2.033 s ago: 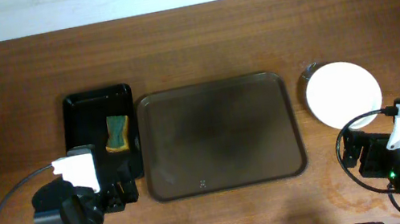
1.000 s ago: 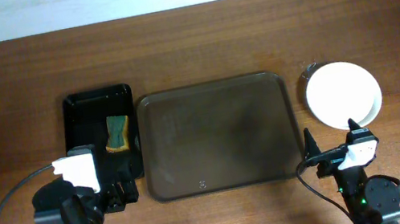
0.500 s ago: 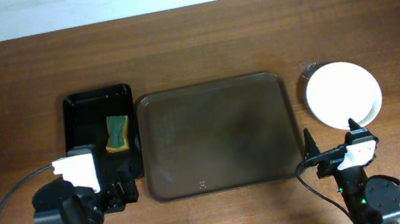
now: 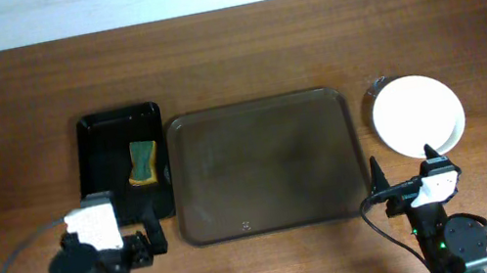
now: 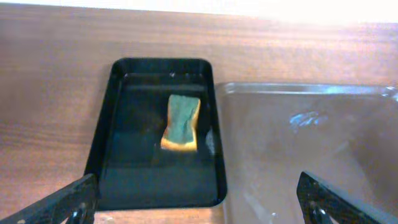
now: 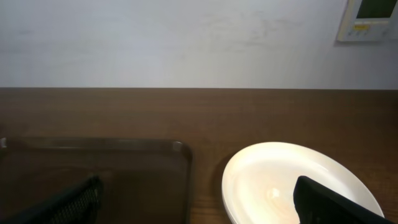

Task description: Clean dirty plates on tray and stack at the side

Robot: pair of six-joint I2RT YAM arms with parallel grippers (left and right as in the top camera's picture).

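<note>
The dark brown tray [image 4: 268, 164] lies empty mid-table; it also shows in the left wrist view [image 5: 311, 143] and the right wrist view [image 6: 93, 168]. The white plates [image 4: 418, 113] sit stacked on the table right of the tray, the top one clean-looking, with a faint mark at its centre in the right wrist view [image 6: 292, 180]. How many plates are in the stack cannot be told. My left gripper [image 4: 142, 241] [image 5: 199, 211] is open and empty near the front of the black tray. My right gripper [image 4: 404, 174] [image 6: 199, 211] is open and empty just in front of the plates.
A smaller black tray [image 4: 123, 162] [image 5: 155, 130] left of the brown tray holds a green and yellow sponge [image 4: 144, 161] [image 5: 181, 121]. A small grey bit [image 4: 376, 85] shows at the plate stack's upper left. A wall rises behind the table's far edge.
The right arm swung left and back from beside the plates, then held still. In the last half second the left arm drew back a little toward the table's front edge.
</note>
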